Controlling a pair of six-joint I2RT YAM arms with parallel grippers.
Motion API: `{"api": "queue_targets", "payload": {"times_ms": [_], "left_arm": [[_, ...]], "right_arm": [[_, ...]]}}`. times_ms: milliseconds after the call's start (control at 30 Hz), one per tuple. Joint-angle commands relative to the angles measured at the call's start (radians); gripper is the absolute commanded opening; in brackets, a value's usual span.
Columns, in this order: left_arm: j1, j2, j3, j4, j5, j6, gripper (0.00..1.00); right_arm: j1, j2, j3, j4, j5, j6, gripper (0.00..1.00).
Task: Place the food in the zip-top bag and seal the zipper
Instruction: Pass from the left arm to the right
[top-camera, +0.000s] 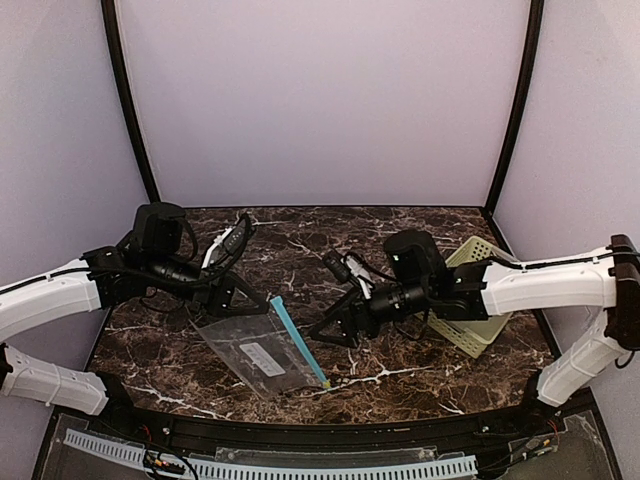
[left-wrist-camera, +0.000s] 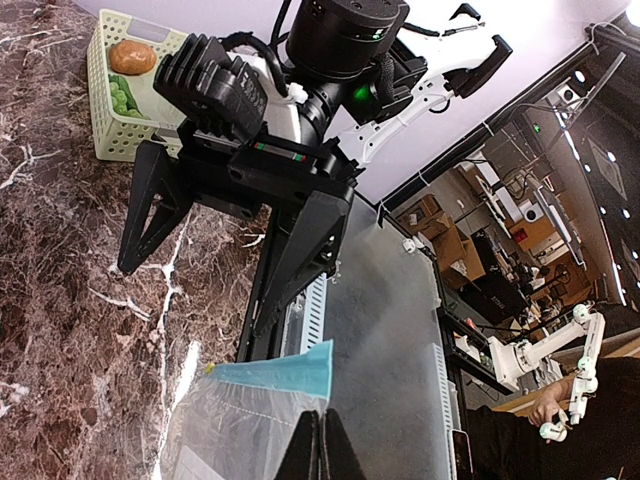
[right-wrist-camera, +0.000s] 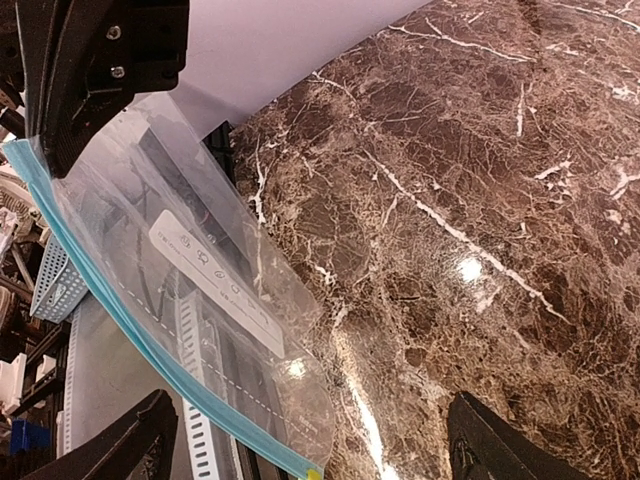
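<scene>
The zip-top bag (top-camera: 255, 352) is clear with a white label and hangs tilted above the marble, its lower corner near the front edge. Its teal zipper (top-camera: 298, 343) runs down the right edge. My left gripper (top-camera: 262, 298) is shut on the bag's top corner, and in the left wrist view its fingers (left-wrist-camera: 322, 448) pinch the plastic just under the zipper (left-wrist-camera: 275, 375). My right gripper (top-camera: 322, 328) stands open beside the zipper, nothing between its fingers (right-wrist-camera: 120, 450). The food lies in the basket: a brown oval (left-wrist-camera: 132, 57) and a green lumpy piece (left-wrist-camera: 122, 97).
A pale green slotted basket (top-camera: 472, 322) stands at the right of the table, partly under my right arm. The marble table's front edge (top-camera: 330, 412) runs just beyond the bag's lower corner. Purple walls close off the back and sides.
</scene>
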Motion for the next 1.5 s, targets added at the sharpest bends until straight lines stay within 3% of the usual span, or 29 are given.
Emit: {"api": "queue_targets", "payload": {"times_ms": [0, 933, 1300, 1367, 1467], "left_arm": [[-0.002, -0.006, -0.005, 0.012, 0.018, 0.000, 0.01], [-0.002, 0.024, -0.002, 0.026, 0.026, 0.006, 0.01], [-0.002, 0.018, -0.001, 0.016, 0.029, 0.007, 0.01], [-0.002, 0.015, 0.000, 0.013, 0.028, 0.008, 0.01], [-0.002, 0.012, -0.002, 0.009, 0.027, 0.012, 0.01]], "right_arm": [[0.001, 0.024, 0.001, 0.035, -0.032, -0.007, 0.91], [0.037, 0.111, 0.049, 0.021, -0.041, -0.038, 0.89], [0.033, 0.053, 0.023, 0.047, -0.012, -0.023, 0.89], [0.025, 0.029, 0.012, 0.051, -0.013, -0.019, 0.86], [0.022, 0.012, 0.007, 0.051, -0.031, -0.017, 0.74]]}}
